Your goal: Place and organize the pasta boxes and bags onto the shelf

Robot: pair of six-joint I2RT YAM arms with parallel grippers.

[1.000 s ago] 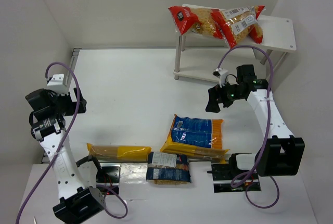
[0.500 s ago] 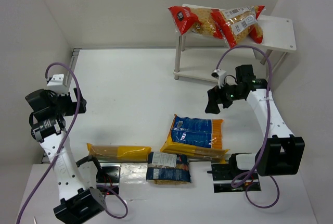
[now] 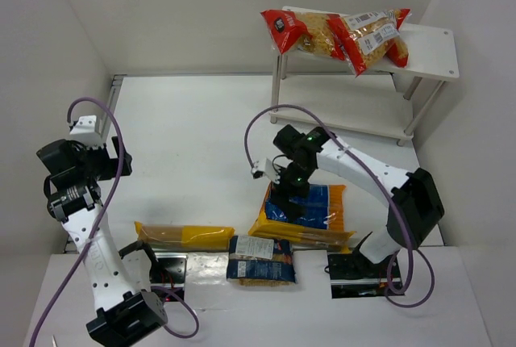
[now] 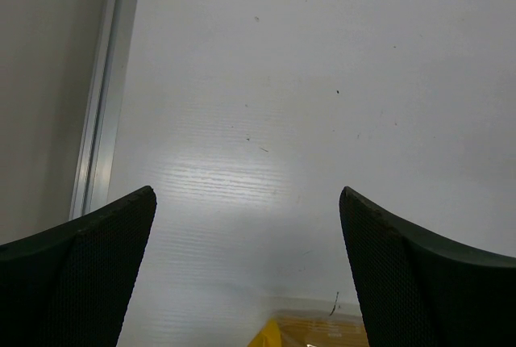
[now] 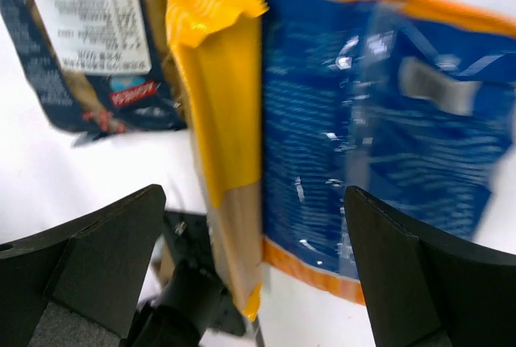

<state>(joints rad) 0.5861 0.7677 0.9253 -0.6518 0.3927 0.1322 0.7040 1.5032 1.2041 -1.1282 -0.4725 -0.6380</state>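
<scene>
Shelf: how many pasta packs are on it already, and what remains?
Done: three red-ended bags lie on the shelf. In hand: nothing; the open right gripper hovers over the blue-and-orange bag. Remaining: that bag, the yellow spaghetti packs and the dark-blue pack, on the table.

The setting is a robotics laboratory test cell. Plain white panels (image 3: 185, 16) enclose a white surface (image 3: 201, 129) on its left, far and right sides. A left arm (image 3: 90, 238) and a right arm (image 3: 363, 171) are bolted at the near edge, each trailing an exposed purple cable (image 3: 247, 133). An aluminium rail (image 4: 101, 121) borders the surface's left edge.
</scene>
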